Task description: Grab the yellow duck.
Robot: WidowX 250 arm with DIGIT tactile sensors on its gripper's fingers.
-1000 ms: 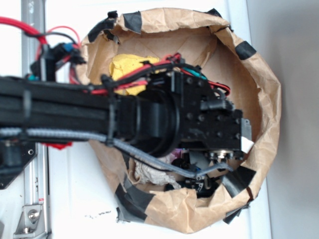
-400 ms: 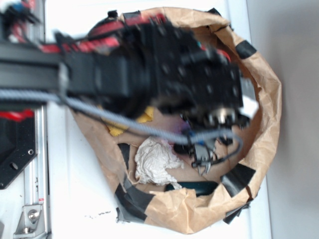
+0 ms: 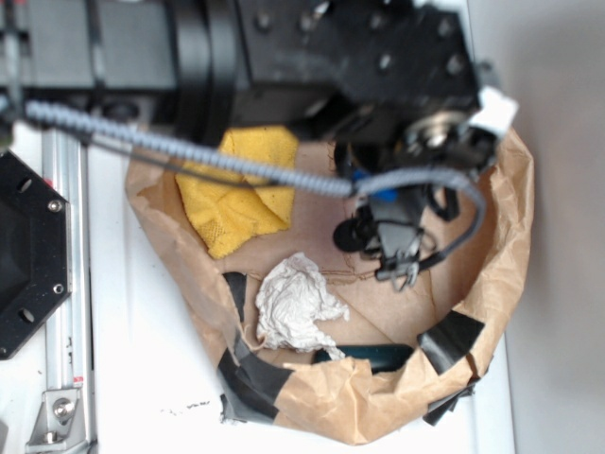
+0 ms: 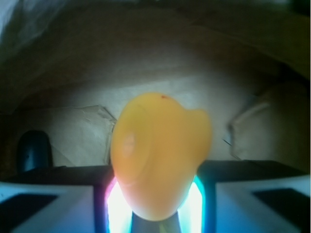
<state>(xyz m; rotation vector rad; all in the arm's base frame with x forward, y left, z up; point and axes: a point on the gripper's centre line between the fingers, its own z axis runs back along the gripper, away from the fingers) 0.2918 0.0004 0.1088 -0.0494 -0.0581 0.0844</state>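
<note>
The yellow cloth (image 3: 238,189) and white rag (image 3: 295,305) lay in the paper bag (image 3: 515,218) on the bench. Only the wrist view showed the yellow duck (image 4: 158,155), clenched between the end effector (image 4: 154,206) fingers. Holding firm pressure and lifting straight seemed wise; the exterior view hid the duck.

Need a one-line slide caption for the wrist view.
Yellow duck clamped between the gripper fingers, paper bag behind.

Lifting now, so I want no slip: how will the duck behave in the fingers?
The duck looks glossy and rounded, so it may slide or twist. It seems small and probably light. The fingers hug its lower body only, so a squeeze could pop it upward.
</note>
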